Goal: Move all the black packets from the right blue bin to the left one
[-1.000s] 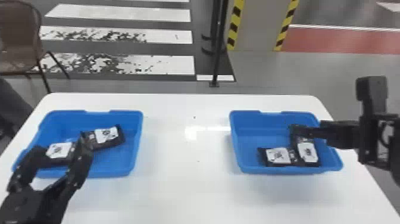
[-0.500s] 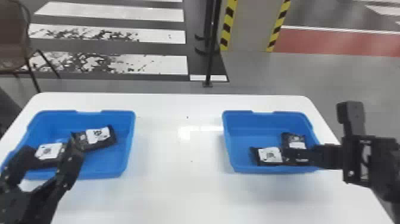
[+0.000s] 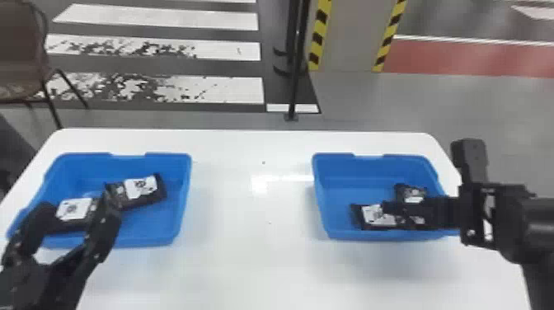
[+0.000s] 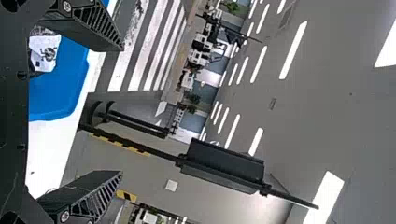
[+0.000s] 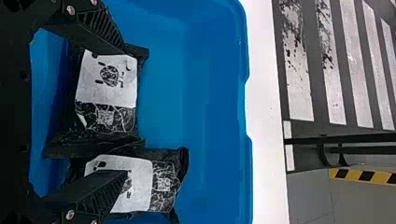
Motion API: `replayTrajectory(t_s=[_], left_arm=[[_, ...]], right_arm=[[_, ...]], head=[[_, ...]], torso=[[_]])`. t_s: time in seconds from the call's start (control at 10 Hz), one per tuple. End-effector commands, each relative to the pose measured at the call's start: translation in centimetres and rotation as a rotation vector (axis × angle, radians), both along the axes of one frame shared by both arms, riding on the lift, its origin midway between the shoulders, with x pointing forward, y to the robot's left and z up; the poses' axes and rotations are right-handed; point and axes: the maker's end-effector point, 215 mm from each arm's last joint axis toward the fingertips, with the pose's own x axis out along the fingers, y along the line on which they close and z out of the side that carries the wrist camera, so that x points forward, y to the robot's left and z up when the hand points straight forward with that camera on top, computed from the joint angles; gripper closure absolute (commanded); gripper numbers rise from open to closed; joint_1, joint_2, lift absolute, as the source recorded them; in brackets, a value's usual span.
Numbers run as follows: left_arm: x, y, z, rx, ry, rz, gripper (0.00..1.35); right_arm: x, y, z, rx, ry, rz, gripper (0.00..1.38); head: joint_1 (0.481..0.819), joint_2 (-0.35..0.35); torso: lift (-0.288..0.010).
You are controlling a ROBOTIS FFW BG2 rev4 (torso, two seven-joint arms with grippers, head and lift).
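Observation:
Two black packets with white labels lie in the right blue bin, one packet near its front wall and another to the right, partly covered by my right gripper. In the right wrist view my right gripper is open, one packet between its fingers, the lower finger over the other packet. My left gripper stands open over the near side of the left blue bin, which holds packets. In the left wrist view, nothing is between the left gripper's fingers.
A white table carries both bins, with a wide stretch of its top between them. Beyond its far edge are a black pole on the floor and a brown chair at the left.
The right gripper has come down into the right bin, now covering the lower part of the right-hand packet. The head view has shifted a little; the left gripper keeps about its place over its bin.

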Motion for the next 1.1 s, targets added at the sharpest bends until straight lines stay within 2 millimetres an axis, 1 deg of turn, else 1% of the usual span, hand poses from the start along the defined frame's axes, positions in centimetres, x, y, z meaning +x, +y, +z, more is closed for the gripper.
replayTrajectory(t_s=[0.0, 0.2, 0.4, 0.6, 0.8, 0.9, 1.0], left_arm=[[0.0, 0.1, -0.1, 0.002, 0.003, 0.000, 0.09], [0.0, 0.1, -0.2, 0.002, 0.007, -0.005, 0.10], [0.0, 0.1, -0.3, 0.004, 0.009, -0.006, 0.10], [0.1, 0.1, -0.3, 0.004, 0.007, -0.009, 0.10], [0.2, -0.1, -0.4, 0.004, 0.012, -0.016, 0.10], [0.2, -0.1, -0.3, 0.003, 0.008, -0.019, 0.10], [0.2, 0.0, -0.4, 0.004, 0.011, -0.017, 0.10]], right_arm=[[0.4, 0.7, -0.5, 0.000, 0.011, 0.011, 0.12], [0.7, 1.9, -0.7, 0.003, 0.016, 0.030, 0.12], [0.1, 2.3, -1.7, 0.004, 0.048, 0.029, 0.12], [-0.6, 3.2, -2.6, 0.003, 0.084, 0.038, 0.12], [-1.1, 3.2, -3.1, -0.006, 0.109, 0.026, 0.12], [-1.4, 3.2, -3.8, 0.000, 0.127, 0.022, 0.12], [-1.4, 3.2, -3.8, 0.000, 0.127, 0.021, 0.13]], head=[[0.695, -0.088], [0.695, -0.078], [0.695, -0.063], [0.695, -0.056], [0.695, -0.048], [0.695, -0.049], [0.695, -0.050]], torso=[[-0.140], [-0.140], [-0.140], [-0.140], [-0.140], [-0.140], [-0.140]])
